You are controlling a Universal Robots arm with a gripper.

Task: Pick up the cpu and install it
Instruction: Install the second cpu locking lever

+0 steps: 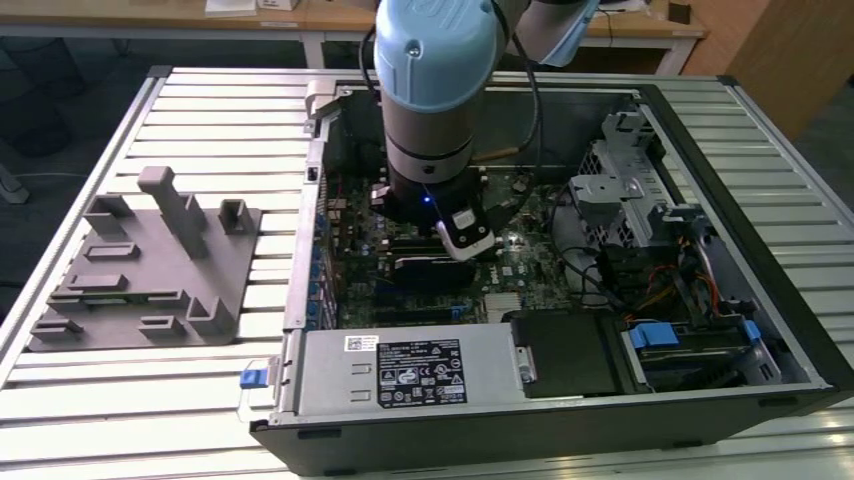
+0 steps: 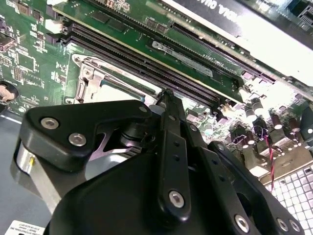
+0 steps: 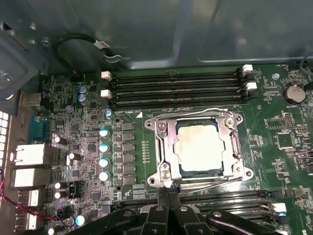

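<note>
1. Crowded inside the open computer case point(image 1: 747, 330): drive cage point(image 1: 627, 170) and cables toward the exterior view's right, power supply point(image 1: 414, 375) along the near edge.
2. Seated in the metal socket frame point(image 3: 165, 147), cpu point(image 3: 199, 147), open from above.
3. Flanking the socket closely, memory slots point(image 3: 176, 88).
4. Just beside the frame's edge, gripper point(image 3: 168, 193), fingertips together.
</note>
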